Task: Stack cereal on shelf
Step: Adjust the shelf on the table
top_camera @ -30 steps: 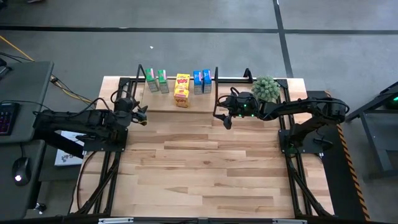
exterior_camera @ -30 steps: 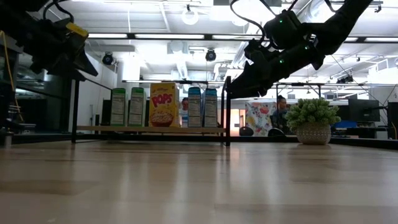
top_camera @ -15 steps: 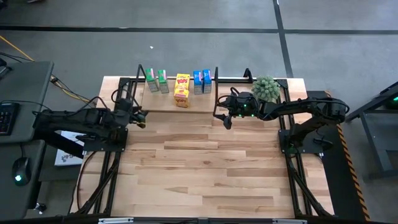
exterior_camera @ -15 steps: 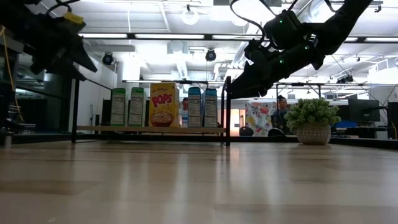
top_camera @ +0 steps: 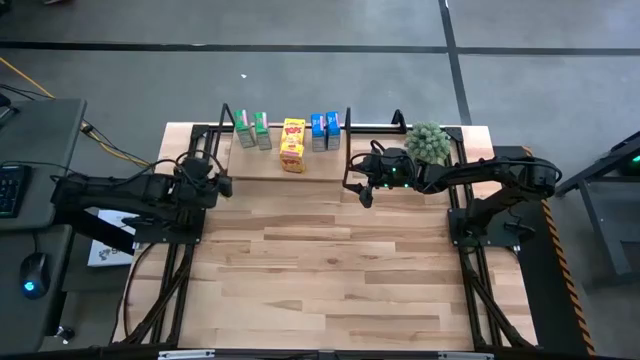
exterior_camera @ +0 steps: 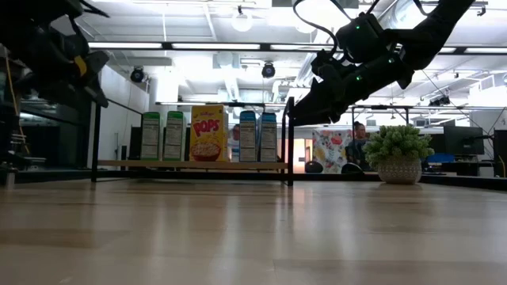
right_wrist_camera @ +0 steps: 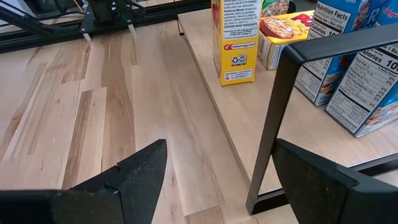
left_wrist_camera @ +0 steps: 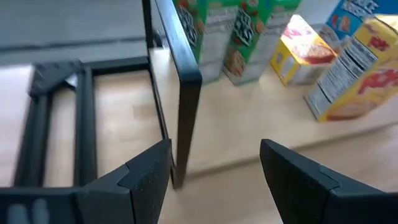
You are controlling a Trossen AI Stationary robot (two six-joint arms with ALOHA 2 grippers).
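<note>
The shelf point(top_camera: 262, 166), a black tube rack with a light board, stands at the table's far edge. On its board stand two green cereal boxes point(top_camera: 253, 130), a yellow box point(top_camera: 293, 128) with a second yellow box point(top_camera: 291, 153) lying flat behind it, and two blue boxes point(top_camera: 325, 130). My left gripper point(top_camera: 222, 187) is open and empty beside the shelf's left end post point(left_wrist_camera: 186, 93). My right gripper point(top_camera: 362, 193) is open and empty beside the shelf's right end post point(right_wrist_camera: 273, 124). Both hover above the table.
A round green plant in a pot point(top_camera: 428, 143) stands at the far right, just behind my right arm. The pale plank tabletop point(top_camera: 320, 270) stretches toward the near edge. Black frame tubes point(top_camera: 160, 290) run along both sides of the table.
My left gripper has drawn back a little toward the table's left edge, away from the shelf, still open and empty. The boxes stand as before.
</note>
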